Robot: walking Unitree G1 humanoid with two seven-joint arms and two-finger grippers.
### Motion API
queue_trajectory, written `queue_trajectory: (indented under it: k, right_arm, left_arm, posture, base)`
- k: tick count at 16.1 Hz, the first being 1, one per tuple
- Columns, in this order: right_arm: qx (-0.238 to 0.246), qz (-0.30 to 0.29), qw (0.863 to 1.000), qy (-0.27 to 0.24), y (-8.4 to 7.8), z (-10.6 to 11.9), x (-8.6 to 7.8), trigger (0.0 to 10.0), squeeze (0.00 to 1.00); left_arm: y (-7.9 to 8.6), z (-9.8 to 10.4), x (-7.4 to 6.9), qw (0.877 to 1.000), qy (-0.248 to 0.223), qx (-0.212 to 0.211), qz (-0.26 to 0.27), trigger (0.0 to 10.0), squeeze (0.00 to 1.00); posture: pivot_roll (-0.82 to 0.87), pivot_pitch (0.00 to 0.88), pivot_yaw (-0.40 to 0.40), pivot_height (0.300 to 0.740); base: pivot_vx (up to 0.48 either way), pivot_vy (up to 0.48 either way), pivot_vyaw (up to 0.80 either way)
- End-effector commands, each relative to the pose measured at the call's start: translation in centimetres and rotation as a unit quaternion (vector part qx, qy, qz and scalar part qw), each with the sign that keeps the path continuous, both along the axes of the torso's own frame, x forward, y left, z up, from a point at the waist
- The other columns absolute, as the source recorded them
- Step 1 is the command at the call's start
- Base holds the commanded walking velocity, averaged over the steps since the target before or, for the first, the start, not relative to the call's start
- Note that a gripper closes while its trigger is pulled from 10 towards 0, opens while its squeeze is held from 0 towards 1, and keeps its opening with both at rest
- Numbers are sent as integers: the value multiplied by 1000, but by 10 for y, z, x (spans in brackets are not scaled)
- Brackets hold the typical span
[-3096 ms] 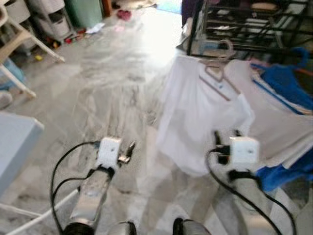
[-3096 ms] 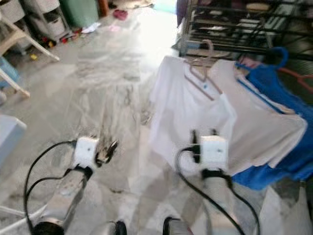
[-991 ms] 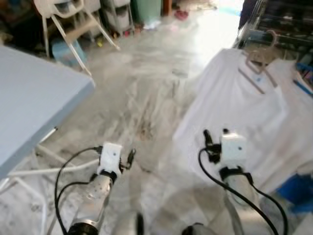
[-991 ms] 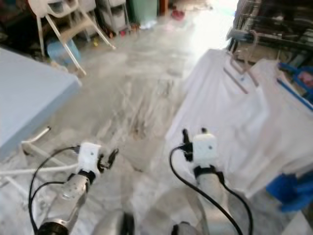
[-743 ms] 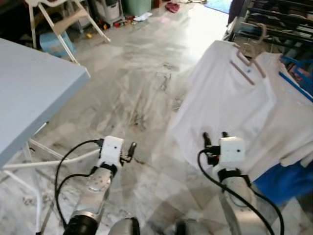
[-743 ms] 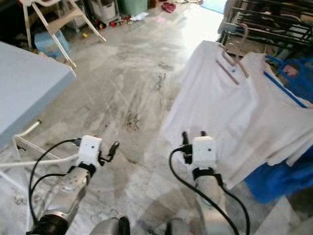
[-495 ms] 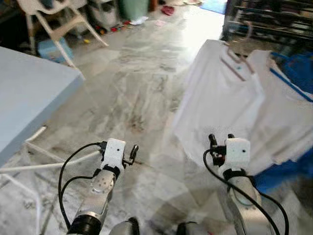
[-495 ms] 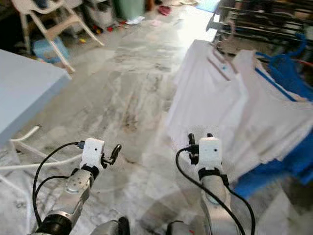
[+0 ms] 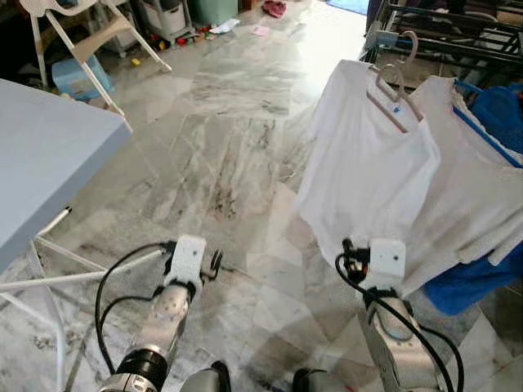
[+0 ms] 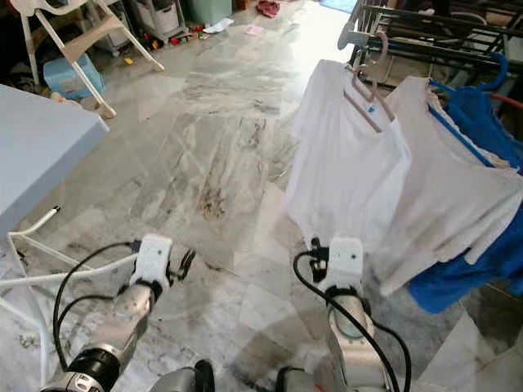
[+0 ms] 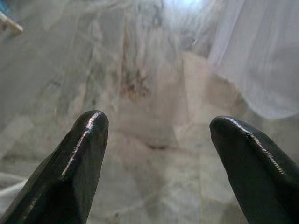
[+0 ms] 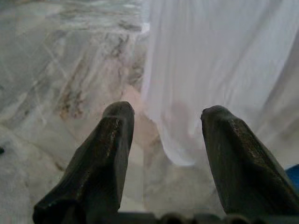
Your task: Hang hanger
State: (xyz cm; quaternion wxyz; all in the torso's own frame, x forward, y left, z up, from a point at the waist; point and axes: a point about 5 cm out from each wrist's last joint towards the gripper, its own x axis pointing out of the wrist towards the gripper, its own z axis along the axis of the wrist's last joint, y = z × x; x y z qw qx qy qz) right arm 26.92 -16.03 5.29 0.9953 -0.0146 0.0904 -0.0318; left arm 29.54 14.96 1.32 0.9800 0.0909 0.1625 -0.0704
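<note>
A pale wooden hanger (image 9: 392, 94) carries a white shirt (image 9: 368, 171) and hooks on the dark drying rack (image 9: 441, 33) at the upper right. Beside it hang a second white shirt (image 9: 466, 188) and a blue garment (image 9: 494, 110) on a blue hanger (image 10: 494, 73). My left gripper (image 11: 156, 135) is open and empty, low over the marble floor. My right gripper (image 12: 163, 126) is open and empty, just short of the white shirt's hem (image 12: 210, 70). Both arms (image 9: 176, 282) reach forward at waist height.
A pale blue table (image 9: 41, 155) on white legs stands at the left. A white chair (image 9: 90, 33) and storage bins (image 9: 163, 12) sit at the far left. Open marble floor (image 9: 229, 139) stretches ahead between table and rack.
The camera has swung and steadied, so the rack and shirts sit closer and sharper at the right. Both grippers stay open and empty and are lower in the frame.
</note>
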Motion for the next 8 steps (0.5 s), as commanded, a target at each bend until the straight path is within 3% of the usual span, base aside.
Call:
queue_trajectory:
  k: [1,5,6,8]
  right_arm:
    - [8,1,1000,1,2,-2,0,10000,0]
    - [18,6,999,44,-1,-27,0,10000,0]
    - [25,12,997,78,-1,-42,-2,10000,0]
    - [43,18,989,137,-3,-65,-9,10000,0]
  left_arm:
    - [6,-2,-2,1000,0,14,6,10000,0]
    - [25,-15,-10,998,35,38,43,10000,0]
    - [35,-32,-26,993,88,56,50,10000,0]
    - [46,-52,-47,983,157,51,78,10000,0]
  posture:
    - [-120,152,37,740]
    - [-111,144,36,740]
    - [-105,144,34,740]
    - [-94,144,31,740]
  base:
    - [0,0,0]
    - [0,0,0]
    - [0,0,0]
    - [0,0,0]
